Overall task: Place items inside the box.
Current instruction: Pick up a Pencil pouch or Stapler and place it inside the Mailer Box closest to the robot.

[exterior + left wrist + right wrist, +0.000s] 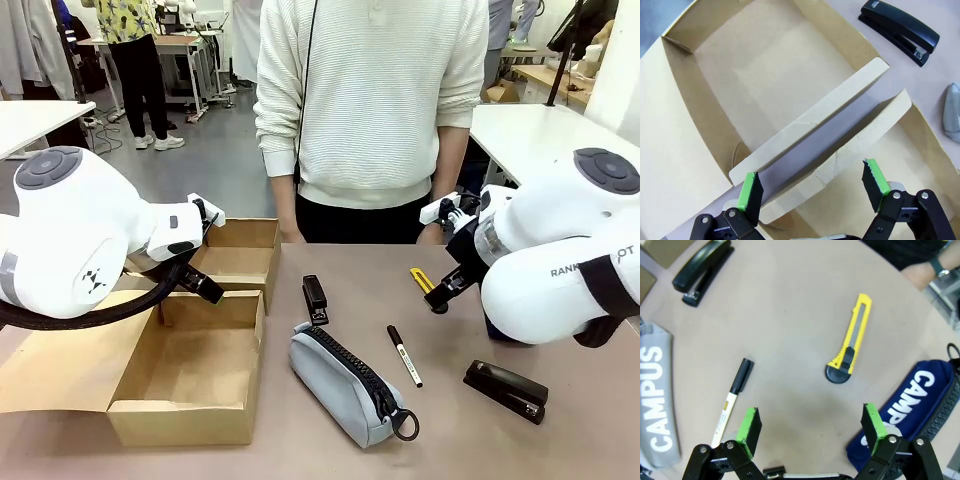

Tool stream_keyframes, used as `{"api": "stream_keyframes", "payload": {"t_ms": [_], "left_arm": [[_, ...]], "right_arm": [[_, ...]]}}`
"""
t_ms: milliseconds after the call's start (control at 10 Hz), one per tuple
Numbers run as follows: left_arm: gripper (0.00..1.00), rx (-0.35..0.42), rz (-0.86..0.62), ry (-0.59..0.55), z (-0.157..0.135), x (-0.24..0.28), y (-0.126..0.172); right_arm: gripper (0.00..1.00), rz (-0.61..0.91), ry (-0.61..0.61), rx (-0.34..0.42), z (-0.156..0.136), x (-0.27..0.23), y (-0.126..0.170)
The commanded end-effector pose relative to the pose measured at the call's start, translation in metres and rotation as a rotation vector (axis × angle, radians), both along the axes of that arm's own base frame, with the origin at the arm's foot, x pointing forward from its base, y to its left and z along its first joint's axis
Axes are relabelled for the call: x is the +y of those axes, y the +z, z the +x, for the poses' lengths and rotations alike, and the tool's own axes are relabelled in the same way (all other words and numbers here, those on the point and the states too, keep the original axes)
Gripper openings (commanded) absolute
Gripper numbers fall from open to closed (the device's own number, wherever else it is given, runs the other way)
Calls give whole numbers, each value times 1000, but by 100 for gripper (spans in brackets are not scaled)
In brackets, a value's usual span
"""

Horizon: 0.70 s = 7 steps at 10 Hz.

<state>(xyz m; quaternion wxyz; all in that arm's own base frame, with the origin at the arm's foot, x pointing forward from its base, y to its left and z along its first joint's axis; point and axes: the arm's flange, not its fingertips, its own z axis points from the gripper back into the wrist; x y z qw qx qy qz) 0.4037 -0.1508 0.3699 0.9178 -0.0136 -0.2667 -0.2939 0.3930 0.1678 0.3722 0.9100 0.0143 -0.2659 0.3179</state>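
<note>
The open brown cardboard box (180, 420) stands at the robot's left, with the left gripper (812, 187) above its inner flaps, jaws spread wide and empty. Beside the box on the tan tabletop (560, 450) lie the grey zip pencil case (345, 385), a black stapler (505, 388), a second black stapler (315, 298), the yellow utility knife (421, 281) and the black-capped marker (404, 355). The right gripper (810, 427) hovers between marker and knife, jaws wide apart, holding nothing.
</note>
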Motion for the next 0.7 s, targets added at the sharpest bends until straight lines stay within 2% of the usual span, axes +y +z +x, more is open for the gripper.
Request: {"api": "stream_keyframes", "payload": {"t_ms": [0, 100, 200, 300, 400, 500, 600], "left_arm": [[100, 18, -94, -68, -17, 7, 33], [100, 61, -209, -88, -38, 23, 71], [100, 72, -253, 16, -52, 44, 98], [100, 114, -380, -49, -69, 77, 117], [100, 174, -541, -157, -85, 119, 128], [100, 165, -689, -134, -98, 173, 131], [100, 115, -891, -65, -113, 235, 125]], "right_arm": [[100, -7, 11, 100, -13, -15, 50], [100, 46, -27, 133, -31, -32, 88], [100, 188, -107, 176, -51, -57, 120], [100, 407, -149, 235, -71, -101, 143], [100, 580, -259, 269, -83, -147, 152], [100, 780, -307, 285, -96, -202, 153], [100, 1061, -354, 242, -110, -267, 150]]}}
